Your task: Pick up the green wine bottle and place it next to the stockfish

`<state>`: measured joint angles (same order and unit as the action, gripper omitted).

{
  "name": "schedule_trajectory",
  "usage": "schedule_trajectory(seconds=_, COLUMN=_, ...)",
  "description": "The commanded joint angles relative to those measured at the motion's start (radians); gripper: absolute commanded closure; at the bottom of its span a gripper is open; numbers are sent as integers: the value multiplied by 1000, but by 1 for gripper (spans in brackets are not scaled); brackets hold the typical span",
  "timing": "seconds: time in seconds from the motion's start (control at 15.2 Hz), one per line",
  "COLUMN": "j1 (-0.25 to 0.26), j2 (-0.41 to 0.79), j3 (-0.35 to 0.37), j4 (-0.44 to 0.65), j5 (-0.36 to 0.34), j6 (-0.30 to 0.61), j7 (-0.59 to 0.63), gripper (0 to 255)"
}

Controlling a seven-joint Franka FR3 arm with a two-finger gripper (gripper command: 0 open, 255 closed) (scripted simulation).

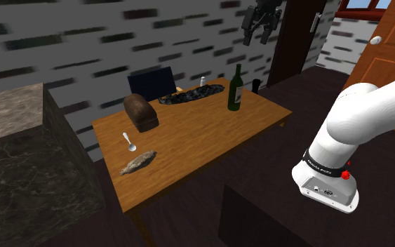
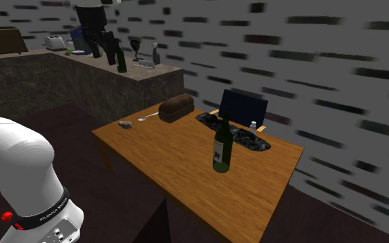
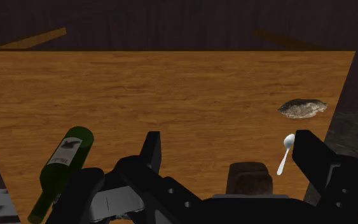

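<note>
Green wine bottle [image 1: 236, 90] stands upright on the wooden table [image 1: 189, 133], toward two o'clock from its middle in the shoulder view. Stockfish [image 1: 138, 163] lies well apart at eight o'clock, a spoon [image 1: 129, 142] just beside it. Black claw [image 1: 259, 34] hangs high above the bottle, fingers apart, gripping nothing.

A brown bread loaf [image 1: 141, 112] sits near one corner of the wooden table [image 1: 196, 137] — a white spoon [image 1: 129, 142] lies just beside it.

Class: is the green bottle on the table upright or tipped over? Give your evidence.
Upright. The bottle stands on its base on the table, neck pointing up, in both exterior views.
</note>
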<state>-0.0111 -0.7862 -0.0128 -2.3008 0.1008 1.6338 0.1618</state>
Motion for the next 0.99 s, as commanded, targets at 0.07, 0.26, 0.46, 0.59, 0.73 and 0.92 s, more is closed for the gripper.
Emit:
schedule_trajectory(seconds=0.07, j1=-5, j2=16, j3=-15, j4=-7, j5=-11, j6=20, j7=-20, gripper=0)
schedule_trajectory(seconds=0.26, j1=-19, j2=70, j3=-60, j4=-20, j5=-42, j6=81, j7=-80, gripper=0)
schedule_trajectory(seconds=0.46, j1=-31, j2=134, j3=-104, j4=-22, j5=-69, j6=143, j7=-139, gripper=0)
schedule_trajectory(seconds=0.59, j1=-38, j2=182, j3=-134, j4=-17, j5=-83, j6=183, j7=-178, gripper=0)
schedule_trajectory(seconds=0.73, j1=-45, j2=234, j3=-163, j4=-7, j5=-95, j6=223, j7=-216, gripper=0)
schedule_trajectory(seconds=0.92, j1=-53, j2=318, j3=-207, j4=18, j5=-106, j6=280, j7=-275, gripper=0)
